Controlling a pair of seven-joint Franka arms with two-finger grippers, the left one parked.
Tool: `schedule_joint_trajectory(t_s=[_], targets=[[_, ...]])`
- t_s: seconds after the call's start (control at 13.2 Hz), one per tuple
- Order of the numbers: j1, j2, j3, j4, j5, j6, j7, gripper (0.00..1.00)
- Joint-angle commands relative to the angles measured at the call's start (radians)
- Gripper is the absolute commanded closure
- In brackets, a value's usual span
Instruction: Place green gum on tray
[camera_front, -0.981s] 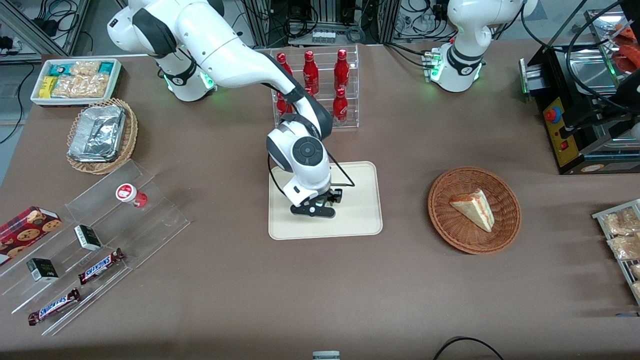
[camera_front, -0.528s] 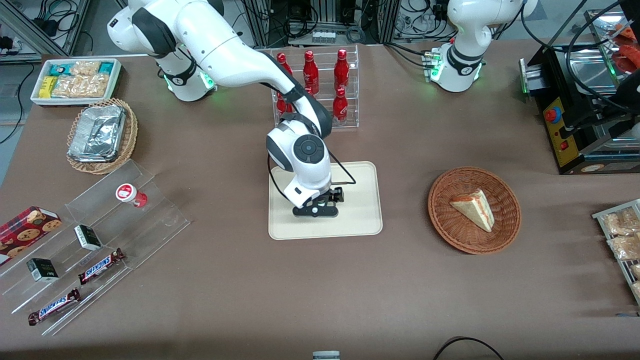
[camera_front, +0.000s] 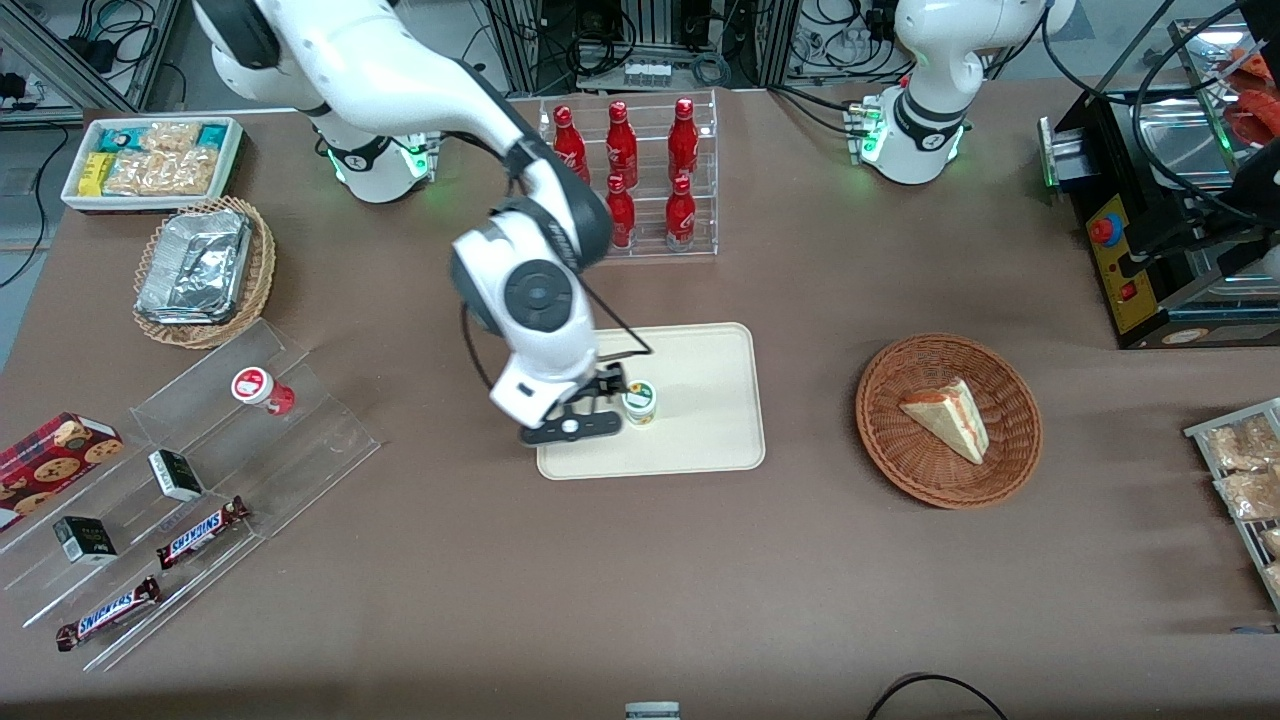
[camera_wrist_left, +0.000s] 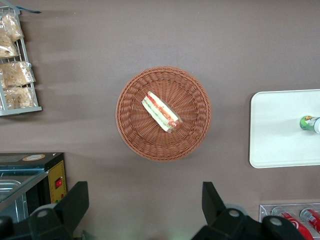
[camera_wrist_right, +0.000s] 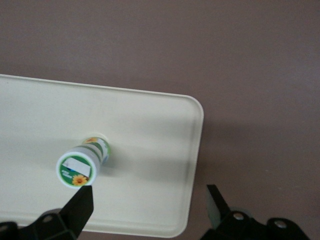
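The green gum (camera_front: 639, 402) stands upright on the cream tray (camera_front: 712, 400), white lid with green marking up. It also shows in the right wrist view (camera_wrist_right: 80, 165) on the tray (camera_wrist_right: 150, 145), and in the left wrist view (camera_wrist_left: 310, 123) on the tray (camera_wrist_left: 280, 130). My right gripper (camera_front: 568, 428) hangs above the tray's edge toward the working arm's end, beside the gum and apart from it. Its fingers (camera_wrist_right: 82, 205) are spread wide with nothing between them.
A rack of red bottles (camera_front: 640, 170) stands farther from the front camera than the tray. A wicker basket with a sandwich (camera_front: 948, 420) lies toward the parked arm's end. A clear stepped shelf holds a red gum bottle (camera_front: 262, 390) and snack bars toward the working arm's end.
My gripper has let go of the green gum, risen and moved toward the working arm's end. The gum, hidden under the gripper before, now stands free on the tray.
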Motion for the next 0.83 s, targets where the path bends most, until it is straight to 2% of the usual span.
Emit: schedule_joint_trajectory(t_s=[0.0, 0.38, 0.6, 0.75], targets=[[-0.088, -0.086, 0.01, -0.043, 0.009, -0.079, -0.152, 0.0], [-0.284, -0.208, 0.012, -0.098, 0.01, -0.208, -0.468, 0.0], [-0.407, -0.287, 0.012, -0.132, 0.007, -0.309, -0.568, 0.0], [-0.498, -0.314, 0.012, -0.135, 0.003, -0.319, -0.611, 0.0]])
